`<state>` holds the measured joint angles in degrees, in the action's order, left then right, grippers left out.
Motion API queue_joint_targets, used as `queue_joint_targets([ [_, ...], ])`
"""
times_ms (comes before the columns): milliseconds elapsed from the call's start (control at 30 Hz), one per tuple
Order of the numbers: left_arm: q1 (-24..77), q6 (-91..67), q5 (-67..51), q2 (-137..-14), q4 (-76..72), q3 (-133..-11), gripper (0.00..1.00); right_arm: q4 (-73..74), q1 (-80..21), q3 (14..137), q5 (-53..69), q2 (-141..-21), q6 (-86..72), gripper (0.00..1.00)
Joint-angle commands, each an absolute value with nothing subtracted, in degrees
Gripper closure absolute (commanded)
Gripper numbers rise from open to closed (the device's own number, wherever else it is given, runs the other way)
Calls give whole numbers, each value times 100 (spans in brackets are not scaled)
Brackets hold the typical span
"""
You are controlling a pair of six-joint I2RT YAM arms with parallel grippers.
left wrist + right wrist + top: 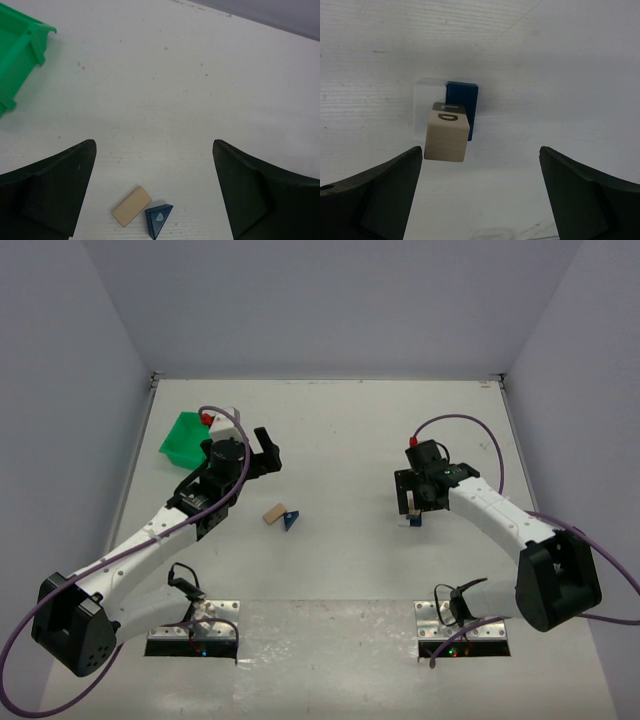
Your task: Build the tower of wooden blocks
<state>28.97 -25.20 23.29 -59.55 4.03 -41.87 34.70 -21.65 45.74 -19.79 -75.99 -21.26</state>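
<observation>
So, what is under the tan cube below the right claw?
A white block and a blue block lie side by side beneath the tan cube; their covered parts cannot be seen.

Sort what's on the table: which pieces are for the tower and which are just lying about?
For the tower: flat tan block, blue wedge, lettered tan block, blue block, white block.
Just lying about: green bin.

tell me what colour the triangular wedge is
The wedge is dark blue, clearest in the left wrist view.
</observation>
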Motion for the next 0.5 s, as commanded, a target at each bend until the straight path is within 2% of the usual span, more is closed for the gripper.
queue_joint_targets([
  [0, 2953, -2426, 2382, -5818, 97, -4166, 0, 3340, -2214, 4597, -2206, -7584, -2215, 1],
  [467, 2944, -2413, 2352, -5774, 97, -4144, 0, 3239, -2211, 4523, -2097, -7484, -2136, 1],
])
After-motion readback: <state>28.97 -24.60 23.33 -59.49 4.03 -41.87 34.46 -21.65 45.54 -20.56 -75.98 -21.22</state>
